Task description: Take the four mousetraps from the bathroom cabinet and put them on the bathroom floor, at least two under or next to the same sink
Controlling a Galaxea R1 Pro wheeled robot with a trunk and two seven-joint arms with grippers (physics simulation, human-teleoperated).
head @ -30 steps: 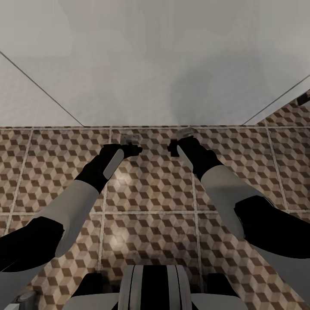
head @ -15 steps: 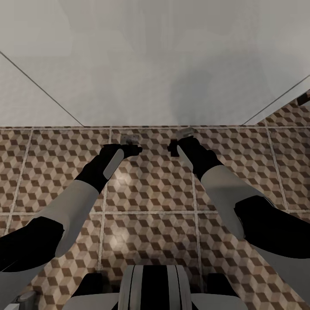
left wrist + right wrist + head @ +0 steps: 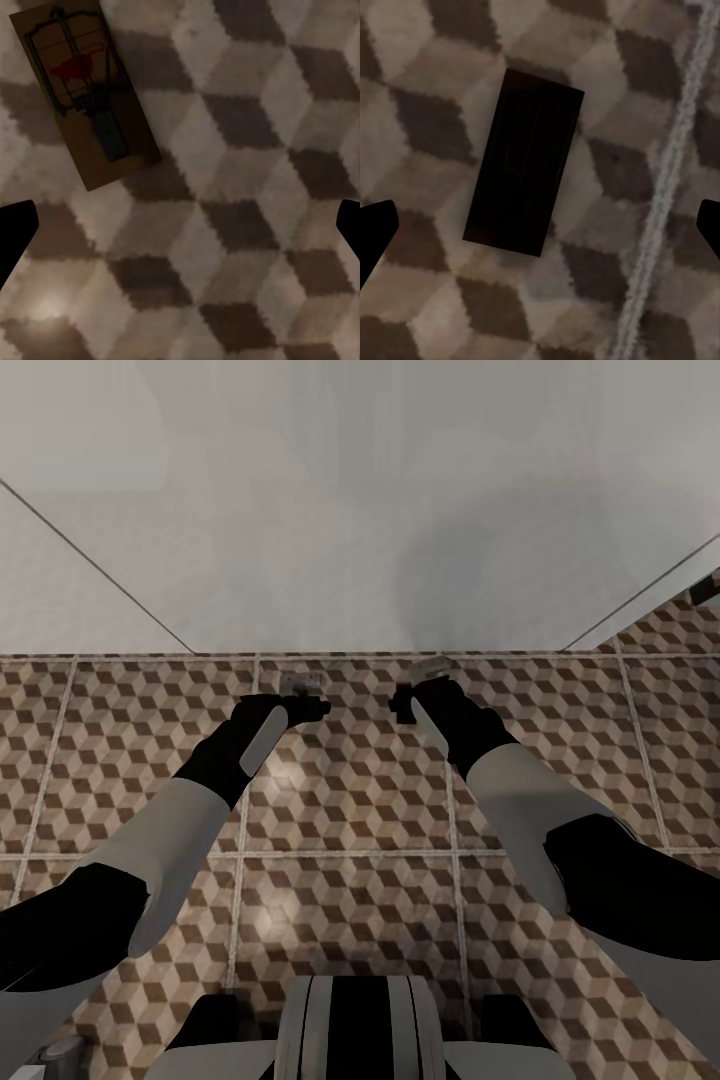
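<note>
One mousetrap [image 3: 84,94] lies flat on the bathroom floor [image 3: 247,187], seen from the left wrist camera: a thin brown wooden rectangle carrying a dark wire frame, a dark bar down its middle and a small red printed mark that is too blurred to read. One of its corners is cut off at the picture's edge. A second mousetrap [image 3: 523,163] lies flat on the same tiles under the right wrist camera, but it renders almost black, so its metal parts and any printing cannot be made out; a pale grout line [image 3: 664,187] runs just beside it.

In the head view both traps are hard to pick out: small greyish shapes show just beyond each gripper, near the foot of the white wall [image 3: 360,510], too small to tell apart.

The floor tiles are large squares printed with a brown, beige and grey cube pattern, glossy enough to show soft highlights.

The left gripper [image 3: 305,695] hangs over the floor with its fingers [image 3: 15,232] spread wide and nothing between them; the first trap sits apart from them. The right gripper [image 3: 420,685] likewise has its fingers [image 3: 375,229] spread wide and pinches nothing, the dark trap lying between them but clear of both.
</note>
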